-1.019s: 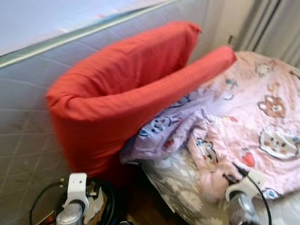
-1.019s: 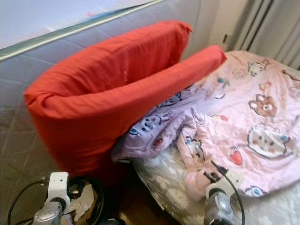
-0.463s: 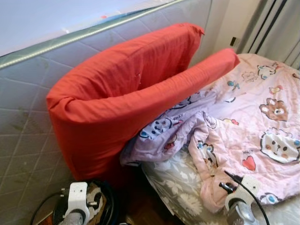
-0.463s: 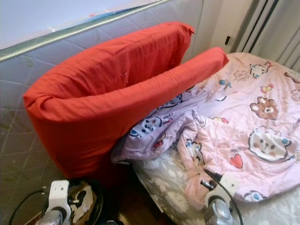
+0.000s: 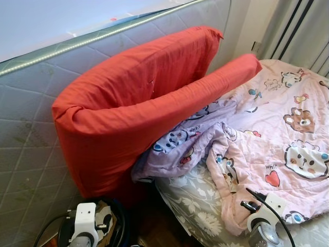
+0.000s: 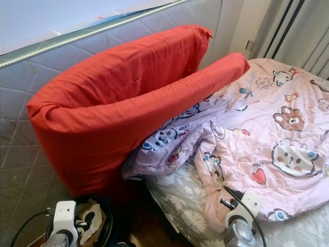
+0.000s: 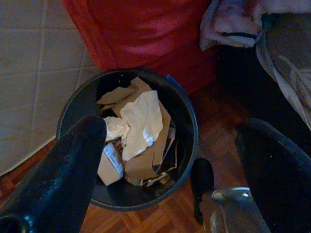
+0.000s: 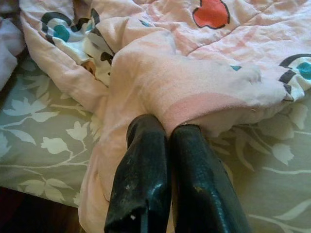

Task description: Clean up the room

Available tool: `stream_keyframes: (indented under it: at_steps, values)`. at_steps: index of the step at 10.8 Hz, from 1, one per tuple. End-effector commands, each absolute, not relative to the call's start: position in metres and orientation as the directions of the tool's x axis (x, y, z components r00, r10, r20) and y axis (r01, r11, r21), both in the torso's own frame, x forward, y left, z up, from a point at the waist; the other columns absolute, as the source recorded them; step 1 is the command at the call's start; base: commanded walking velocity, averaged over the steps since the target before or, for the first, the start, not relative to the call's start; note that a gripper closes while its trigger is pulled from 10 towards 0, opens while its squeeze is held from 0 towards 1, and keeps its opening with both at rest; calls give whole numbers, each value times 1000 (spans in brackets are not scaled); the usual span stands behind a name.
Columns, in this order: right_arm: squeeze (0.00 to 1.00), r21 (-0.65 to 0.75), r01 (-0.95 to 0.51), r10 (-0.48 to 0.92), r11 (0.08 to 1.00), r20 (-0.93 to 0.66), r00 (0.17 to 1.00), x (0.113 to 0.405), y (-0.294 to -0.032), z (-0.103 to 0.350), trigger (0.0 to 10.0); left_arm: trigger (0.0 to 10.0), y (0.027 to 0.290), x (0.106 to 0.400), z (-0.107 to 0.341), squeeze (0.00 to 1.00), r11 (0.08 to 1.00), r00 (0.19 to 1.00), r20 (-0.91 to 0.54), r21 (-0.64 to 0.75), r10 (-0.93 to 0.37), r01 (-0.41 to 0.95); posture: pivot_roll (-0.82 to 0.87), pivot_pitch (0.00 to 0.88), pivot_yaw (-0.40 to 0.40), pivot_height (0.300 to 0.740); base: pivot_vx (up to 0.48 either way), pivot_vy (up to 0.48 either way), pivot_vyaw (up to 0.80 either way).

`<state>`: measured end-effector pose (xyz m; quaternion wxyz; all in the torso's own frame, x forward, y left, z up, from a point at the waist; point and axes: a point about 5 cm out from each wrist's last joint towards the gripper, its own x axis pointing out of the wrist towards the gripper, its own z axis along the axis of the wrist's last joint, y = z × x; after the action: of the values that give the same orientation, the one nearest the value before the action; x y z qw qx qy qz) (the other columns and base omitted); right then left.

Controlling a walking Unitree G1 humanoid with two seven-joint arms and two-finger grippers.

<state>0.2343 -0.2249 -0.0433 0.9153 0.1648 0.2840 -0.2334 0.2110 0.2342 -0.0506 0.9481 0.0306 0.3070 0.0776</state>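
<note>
While a grey quilted mattress [image 5: 31, 128] is standing upright at the far left, a big red cushion [image 5: 133, 103] is leaning against it and a pink cartoon-print blanket [image 5: 277, 139] is lying crumpled over the floral grey bed sheet [image 5: 198, 206] to the right. The right gripper [image 8: 167, 128] is pinching the blanket's near edge, fingers pressed together on a fold. The left gripper [image 7: 170, 155] is hanging with fingers spread apart above a dark bin [image 7: 187, 145] holding crumpled paper [image 7: 141, 124] on the wooden floor [image 7: 218, 116].

Silver arms with white wrist brackets, black cables looped alongside, left gripper [image 7: 165, 170] and right gripper [image 8: 167, 133] fitted with long, scuffed black fingers
</note>
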Motion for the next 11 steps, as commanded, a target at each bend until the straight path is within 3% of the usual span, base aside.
stream_keyframes:
  at_steps: [1,11]
  values:
    - [0,150,528,-345,836,-605,718,231,-224,-46,10000,10000,235,204,-56,0,986,780,-604,103,164,-128,180,117,-13,740,0,0,0]
    - [0,141,541,-359,829,-607,709,229,-223,-47,10000,10000,236,201,-56,0,986,780,-603,105,166,-129,182,142,-14,740,0,0,0]
